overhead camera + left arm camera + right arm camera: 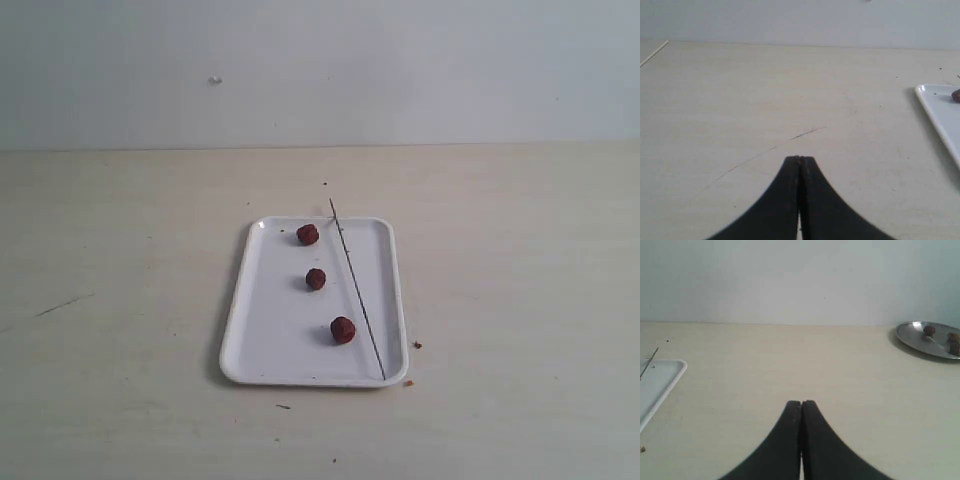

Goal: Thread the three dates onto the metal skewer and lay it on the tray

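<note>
The white tray point(262, 340) lies mid-table in the exterior view. Three dark red-brown dates rest on it in a loose line: one at the far end point(308, 234), one in the middle point(316, 279), one nearer point(343, 329). The thin metal skewer point(358, 292) lies along the tray's right side, its far tip past the rim. Neither arm shows in the exterior view. My left gripper point(800, 159) is shut and empty over bare table; the tray's corner point(935, 102) and a date's edge point(956, 95) show beside it. My right gripper point(801, 403) is also shut and empty, with the tray's corner point(662, 377) and the skewer's tip point(649, 363) off to one side.
A round metal plate point(912, 337) holding several small brown fruits sits far off in the right wrist view. Tiny brown crumbs point(417, 345) lie on the table by the tray's near right corner. A thin dark scratch point(60, 305) marks the table at the left.
</note>
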`<state>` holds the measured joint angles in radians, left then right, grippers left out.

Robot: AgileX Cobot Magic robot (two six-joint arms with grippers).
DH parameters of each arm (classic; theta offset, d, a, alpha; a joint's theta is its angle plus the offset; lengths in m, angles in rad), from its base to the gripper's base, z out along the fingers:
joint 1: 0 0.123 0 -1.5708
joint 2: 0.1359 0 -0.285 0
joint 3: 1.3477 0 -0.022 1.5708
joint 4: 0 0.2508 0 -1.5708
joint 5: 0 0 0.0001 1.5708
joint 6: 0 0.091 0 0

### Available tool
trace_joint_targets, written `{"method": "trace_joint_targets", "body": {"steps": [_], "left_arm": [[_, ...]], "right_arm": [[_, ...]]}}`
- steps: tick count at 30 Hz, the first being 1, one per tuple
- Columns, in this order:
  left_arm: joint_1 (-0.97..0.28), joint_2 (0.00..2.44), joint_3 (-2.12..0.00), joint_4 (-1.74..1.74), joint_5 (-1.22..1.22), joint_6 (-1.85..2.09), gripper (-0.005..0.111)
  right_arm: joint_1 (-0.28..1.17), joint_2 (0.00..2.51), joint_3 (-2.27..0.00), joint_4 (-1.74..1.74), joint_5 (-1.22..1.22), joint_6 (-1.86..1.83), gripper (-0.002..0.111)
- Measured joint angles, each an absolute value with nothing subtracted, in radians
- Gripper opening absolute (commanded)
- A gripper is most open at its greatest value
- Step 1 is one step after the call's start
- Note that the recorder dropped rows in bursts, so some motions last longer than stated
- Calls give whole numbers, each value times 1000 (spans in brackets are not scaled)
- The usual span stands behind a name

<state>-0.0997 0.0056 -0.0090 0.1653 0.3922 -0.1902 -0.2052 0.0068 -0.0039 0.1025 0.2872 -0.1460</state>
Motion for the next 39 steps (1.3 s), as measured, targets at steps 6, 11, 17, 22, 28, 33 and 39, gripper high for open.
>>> {"method": "trace_joint_targets", "body": {"steps": [6, 11, 17, 22, 28, 33, 39], "left_arm": [[-100, 6, -9, 165, 392, -190, 0], [-100, 6, -9, 165, 392, -190, 0], [-100, 6, -9, 165, 392, -190, 0], [-100, 6, -9, 165, 392, -190, 0], [-100, 6, -9, 165, 392, -190, 0], [-100, 6, -9, 165, 392, -190, 0], [-100, 6, -9, 165, 392, -190, 0]], "right_arm": [[-205, 7, -4, 102, 287, -139, 0], [-205, 7, -4, 102, 287, -137, 0], [-205, 7, -4, 101, 287, -140, 0], [-205, 7, -4, 57, 169, -177, 0], [-205, 7, -4, 57, 41, -181, 0], [-205, 7, -4, 57, 20, -150, 0], [-205, 7, -4, 98, -70, 0, 0]]}}
